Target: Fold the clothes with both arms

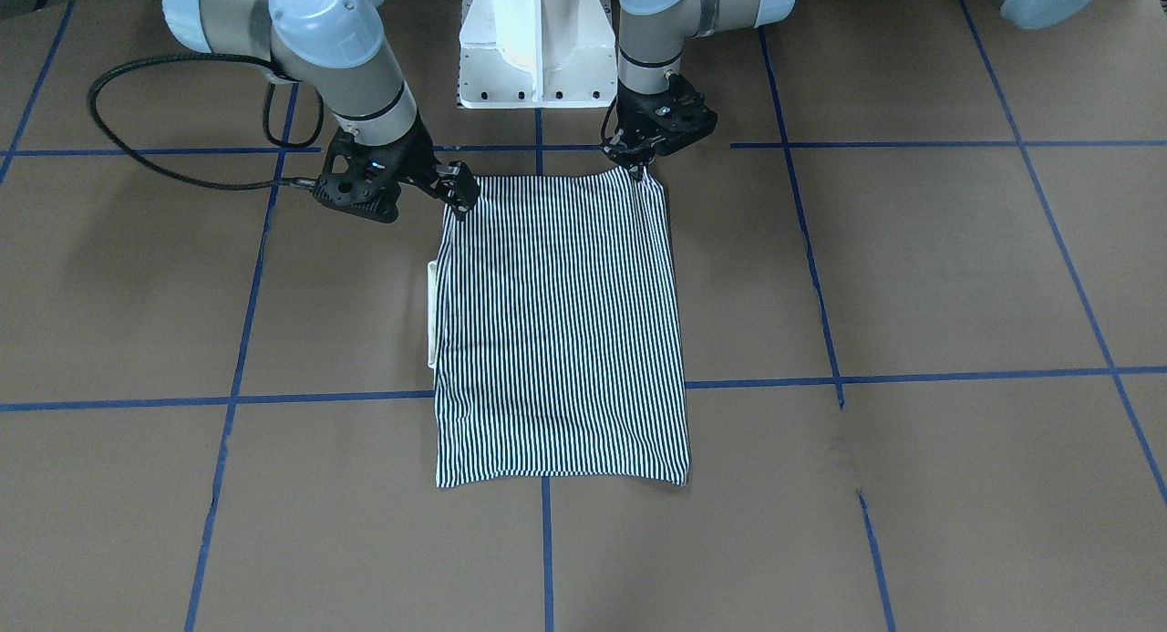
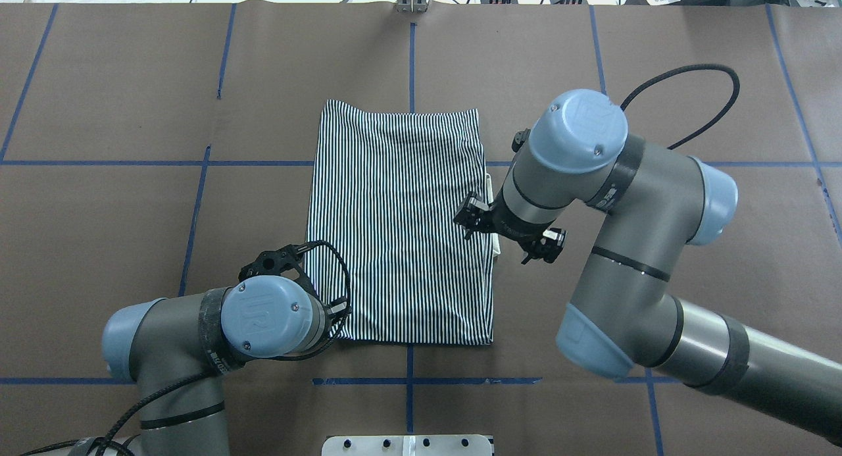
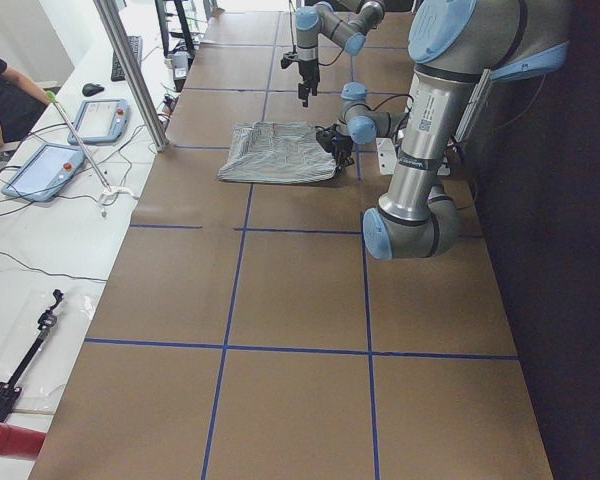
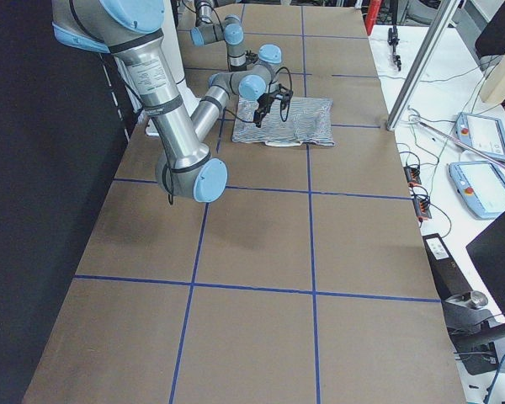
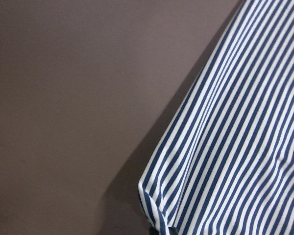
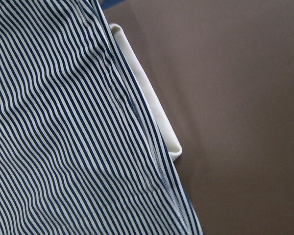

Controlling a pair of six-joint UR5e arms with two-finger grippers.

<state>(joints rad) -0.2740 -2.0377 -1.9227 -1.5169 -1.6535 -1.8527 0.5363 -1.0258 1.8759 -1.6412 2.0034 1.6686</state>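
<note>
The striped polo shirt (image 1: 561,331) lies folded into a rectangle on the brown table, also in the overhead view (image 2: 401,226). Its cream collar (image 1: 432,313) pokes out from one long edge and shows in the right wrist view (image 6: 147,93). My left gripper (image 1: 638,165) is shut on the shirt's corner nearest the robot, and that corner is puckered up (image 5: 157,205). In the overhead view my left wrist (image 2: 263,314) hides this gripper. My right gripper (image 1: 460,194) hovers above the shirt's collar edge, looks open and holds no cloth.
The white pedestal base (image 1: 533,48) stands just behind the shirt. A black cable loop (image 1: 137,112) hangs off my right arm. Blue tape lines (image 1: 547,550) cross the table. Tablets (image 3: 45,170) and a metal post (image 3: 130,70) stand on the operators' side.
</note>
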